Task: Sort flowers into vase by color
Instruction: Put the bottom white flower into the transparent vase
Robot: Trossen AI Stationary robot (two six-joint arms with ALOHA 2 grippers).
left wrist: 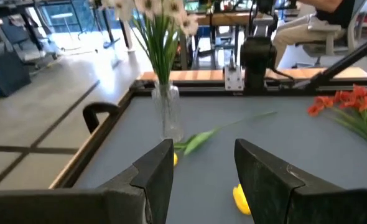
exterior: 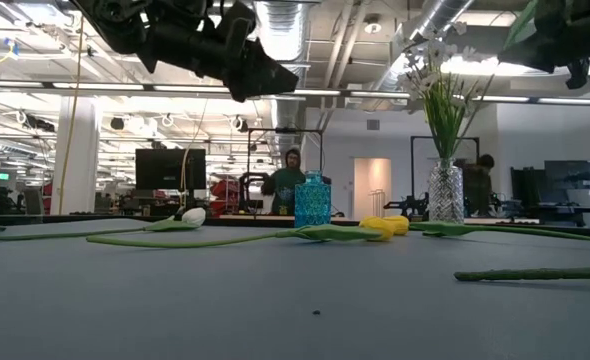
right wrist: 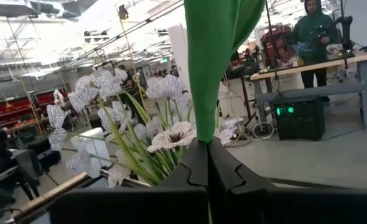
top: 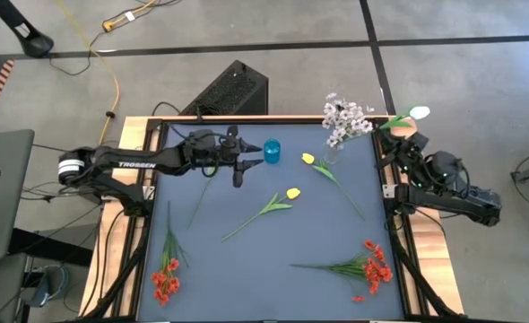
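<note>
A: Flowers from above? White tulip pinched in the right gripper at the tabletop's far right corner, beside the clear glass vase of pale sprays.

B: Left wrist: left gripper partly open, empty. Right wrist: fingers clamped on a green leaf.

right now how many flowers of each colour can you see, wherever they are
Red blossom clusters: 2, lying on the table
Yellow tulips: 2, lying on the table
White tulips: 2, one in the right gripper, one lying on the table
Pale lilac-white sprays: 1 bunch, in the glass vase
Total: 7
</note>
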